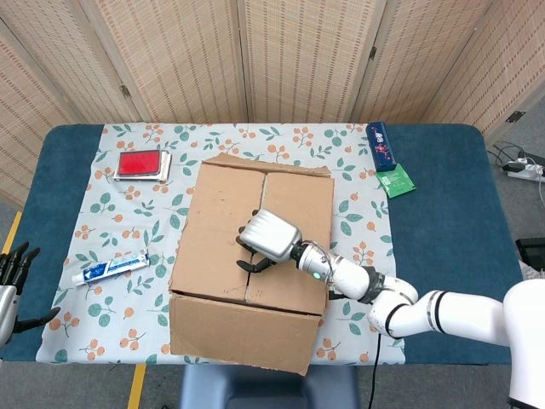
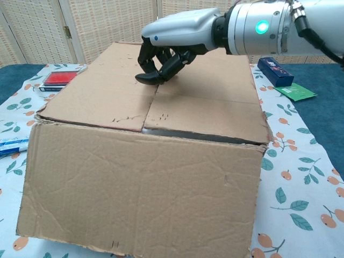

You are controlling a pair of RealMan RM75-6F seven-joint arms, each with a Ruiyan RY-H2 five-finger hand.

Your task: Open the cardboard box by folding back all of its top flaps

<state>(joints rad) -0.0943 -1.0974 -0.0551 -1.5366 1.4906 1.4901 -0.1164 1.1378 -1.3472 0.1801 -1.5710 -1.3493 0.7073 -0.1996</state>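
Prob. a lab/demo rm: screen partitions (image 1: pixel 281 60), power strip (image 1: pixel 521 168) on floor.

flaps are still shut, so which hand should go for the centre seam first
Right. The right hand is over the cardboard box, fingers curled down at the seam between the two closed top flaps. The left hand sits off the table's near left edge, far from the box.

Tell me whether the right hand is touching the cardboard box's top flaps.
Touching. In the chest view the right hand's curled dark fingertips rest on the cardboard box at the seam between its closed top flaps, with no gap visible.
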